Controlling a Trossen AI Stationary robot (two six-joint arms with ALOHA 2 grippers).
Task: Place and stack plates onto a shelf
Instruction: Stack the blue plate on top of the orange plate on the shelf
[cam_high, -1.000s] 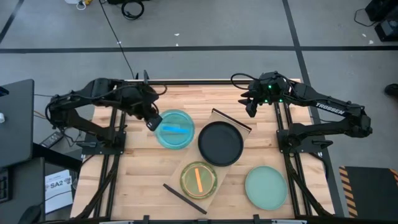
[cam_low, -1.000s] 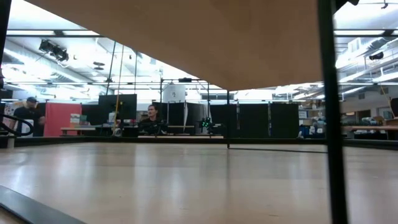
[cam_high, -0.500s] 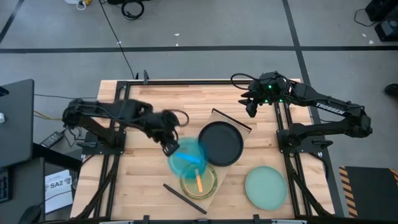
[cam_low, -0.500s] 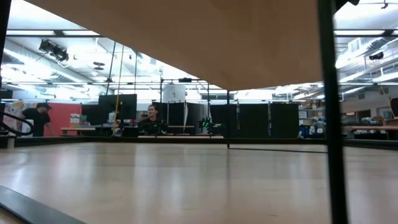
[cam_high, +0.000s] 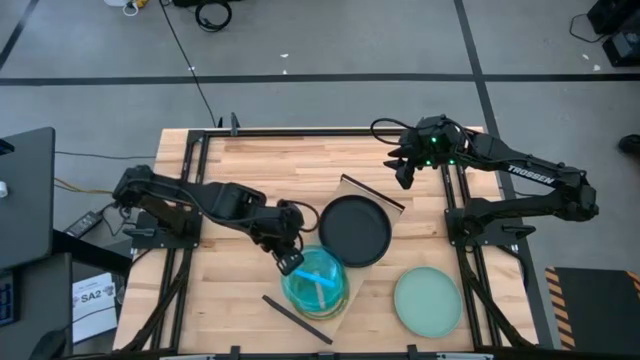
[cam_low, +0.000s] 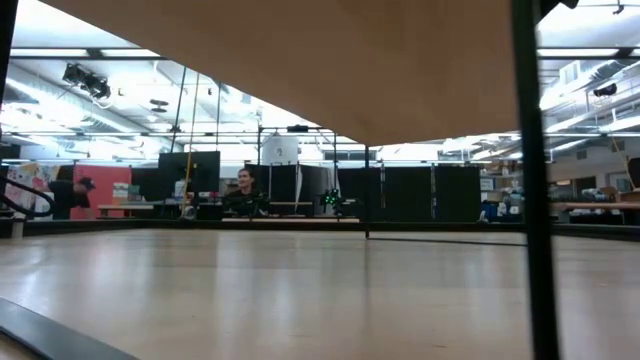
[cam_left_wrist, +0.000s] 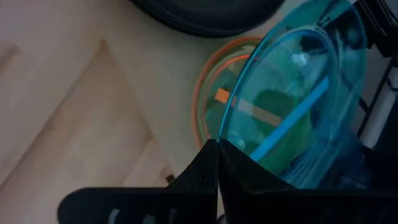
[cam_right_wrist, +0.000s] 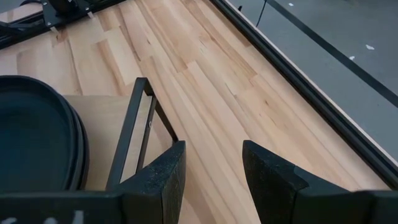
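translucent blue plate (cam_high: 317, 281), lower centre of the high view, hung over the green-and-orange plate (cam_left_wrist: 214, 99) on the shelf (cam_high: 372, 196): judged light, rigid, slick, best pinched at the rim. left gripper (cam_high: 290, 262) was clamped on that rim. half a second earlier it sat further upper left. right gripper (cam_high: 404, 170), upper right, stood half open, empty.

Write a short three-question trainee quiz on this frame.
1. True or false: the left hand grips the blue plate.
2. The blue plate hangs over which plate? A) black plate B) orange-rimmed plate C) mint plate
3. Fill in: the right hand is ___, holding nothing, near the table's far edge.

Key: 1 true; 2 B; 3 open
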